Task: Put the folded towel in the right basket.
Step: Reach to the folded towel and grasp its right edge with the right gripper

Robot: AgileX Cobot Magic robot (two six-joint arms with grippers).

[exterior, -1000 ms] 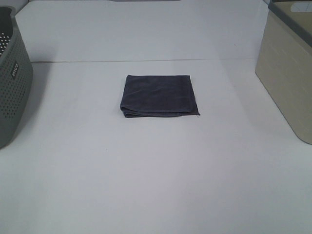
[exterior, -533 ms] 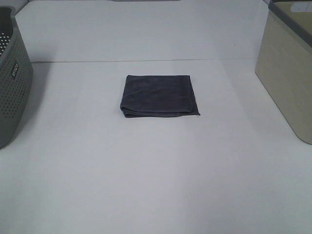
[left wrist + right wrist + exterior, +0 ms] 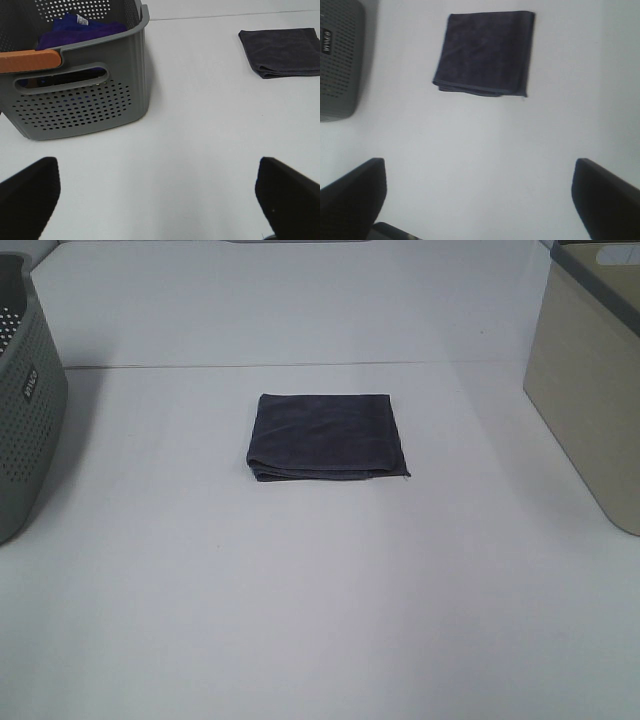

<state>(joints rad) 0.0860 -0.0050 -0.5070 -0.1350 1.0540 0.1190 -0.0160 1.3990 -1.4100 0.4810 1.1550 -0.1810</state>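
The folded dark grey towel (image 3: 326, 435) lies flat on the white table near the middle; it also shows in the left wrist view (image 3: 280, 51) and the right wrist view (image 3: 485, 52). The beige right basket (image 3: 590, 380) stands at the table's right edge. No gripper shows in the exterior high view. My left gripper (image 3: 160, 200) is open and empty, well short of the towel, beside the grey basket. My right gripper (image 3: 480, 200) is open and empty, above the table with the towel ahead of it.
A grey perforated basket (image 3: 25, 400) stands at the left edge; in the left wrist view it (image 3: 75, 100) has an orange handle and holds a blue cloth (image 3: 80, 27). It also shows in the right wrist view (image 3: 340, 60).
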